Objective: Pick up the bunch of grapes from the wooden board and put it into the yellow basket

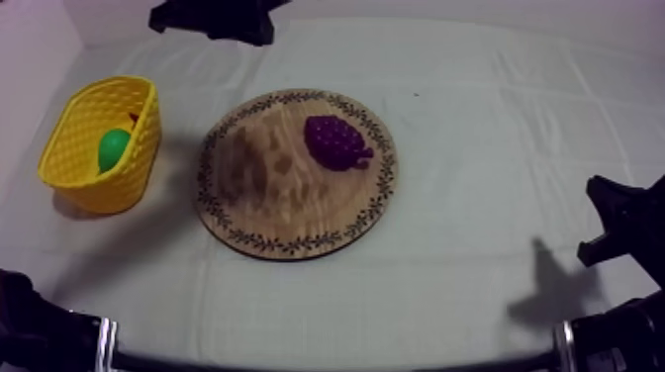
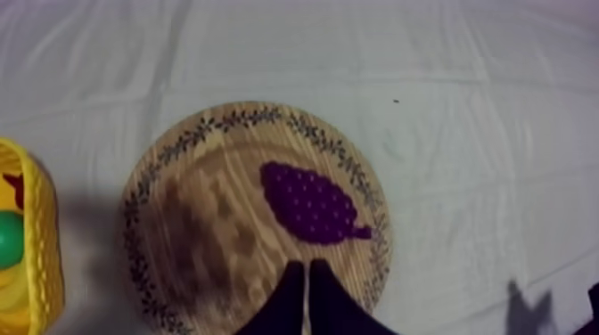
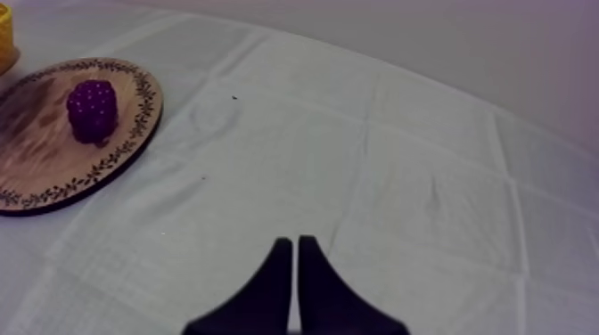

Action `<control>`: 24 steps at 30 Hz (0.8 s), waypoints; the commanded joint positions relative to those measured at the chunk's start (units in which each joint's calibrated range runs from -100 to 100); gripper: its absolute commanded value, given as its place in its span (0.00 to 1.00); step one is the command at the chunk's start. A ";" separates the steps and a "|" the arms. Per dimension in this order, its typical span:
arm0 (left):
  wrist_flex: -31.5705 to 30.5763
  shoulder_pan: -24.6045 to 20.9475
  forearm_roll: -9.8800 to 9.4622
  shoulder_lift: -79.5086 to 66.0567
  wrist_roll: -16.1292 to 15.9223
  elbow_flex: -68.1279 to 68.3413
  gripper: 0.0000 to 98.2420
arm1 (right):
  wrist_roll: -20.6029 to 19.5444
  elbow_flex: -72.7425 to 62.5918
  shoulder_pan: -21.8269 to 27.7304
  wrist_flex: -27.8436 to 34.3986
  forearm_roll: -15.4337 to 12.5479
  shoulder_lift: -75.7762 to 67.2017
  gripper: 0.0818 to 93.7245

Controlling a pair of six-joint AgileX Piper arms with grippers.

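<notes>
The purple bunch of grapes (image 1: pixel 336 141) lies on the right half of the round wooden board (image 1: pixel 282 203) at mid table. The yellow basket (image 1: pixel 74 148) stands to the board's left. My left gripper (image 2: pixel 307 264) hovers over the board's near rim just short of the grapes (image 2: pixel 312 203), its fingers together in a narrow wedge, holding nothing. My right gripper (image 3: pixel 295 241) is shut and empty above bare cloth, far to the right of the board (image 3: pixel 36 174) and grapes (image 3: pixel 92 110). In the top view, my right arm (image 1: pixel 618 223) sits low at the right edge.
A green pear (image 1: pixel 114 148) lies inside the basket, with a bit of small red fruit (image 2: pixel 13 189) beside it. A black part of an arm (image 1: pixel 213 18) hangs over the table's far edge. Open cloth stretches between the board and my right arm.
</notes>
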 commanded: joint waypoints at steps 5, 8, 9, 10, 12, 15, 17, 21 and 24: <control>0.53 -0.28 0.97 1.52 1.77 -0.70 0.49 | -0.01 -0.03 -0.02 -0.03 0.01 -0.01 0.00; 1.75 -0.19 2.02 2.11 2.44 -1.05 0.67 | -0.01 -0.03 -0.02 -0.03 0.01 -0.01 0.00; 2.45 -0.03 2.37 2.37 2.55 -1.26 0.72 | -0.01 -0.03 -0.02 -0.03 0.01 -0.01 0.00; 3.26 0.16 2.65 2.65 2.66 -1.55 0.75 | -0.01 -0.03 -0.02 -0.03 0.01 -0.01 0.00; 4.84 0.45 3.28 3.29 2.88 -2.07 0.80 | -0.01 -0.03 -0.02 -0.03 0.01 -0.01 0.00; 6.53 0.65 4.64 4.44 3.21 -2.63 0.88 | -0.01 -0.03 -0.02 -0.03 0.01 -0.01 0.00; 7.18 0.70 5.49 5.27 3.81 -3.11 0.93 | -0.01 -0.03 -0.02 -0.03 0.01 -0.01 0.00; 7.66 0.79 6.25 7.23 4.84 -4.17 0.97 | -0.02 -0.03 -0.02 -0.03 0.01 -0.01 0.00; 7.76 0.71 6.47 9.17 5.56 -4.96 0.98 | -0.02 -0.03 -0.02 -0.03 0.01 -0.01 0.00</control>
